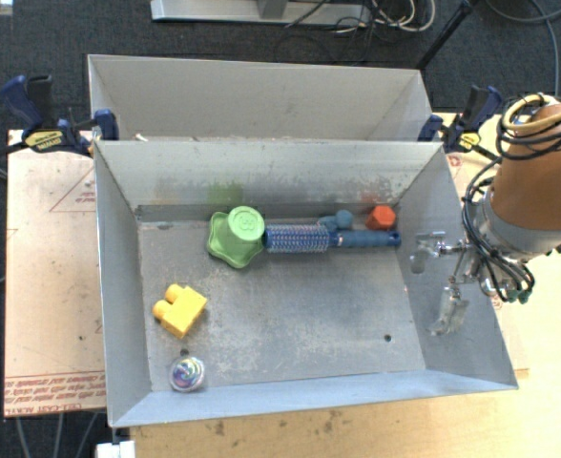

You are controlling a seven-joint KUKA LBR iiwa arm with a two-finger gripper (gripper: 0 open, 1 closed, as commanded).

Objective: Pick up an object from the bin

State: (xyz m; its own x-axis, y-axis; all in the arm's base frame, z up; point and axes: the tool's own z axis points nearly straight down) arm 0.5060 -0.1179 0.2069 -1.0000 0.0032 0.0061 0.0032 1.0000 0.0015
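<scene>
Hovering at the right wall of the bin (290, 337) with gripper (435, 284) spread wide, nothing between its fingers (445, 313) (blue brush (300, 239) nearest, well apart)

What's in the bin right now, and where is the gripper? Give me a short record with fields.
bin: grey metal, five loose things
gripper: over the right sloping wall, fingers apart, holding nothing
green cup: back, left of middle
blue brush: along the back wall, bristle end against the green cup
orange piece: back right, by the brush handle
yellow block: left side
shiny ball: front left corner
</scene>
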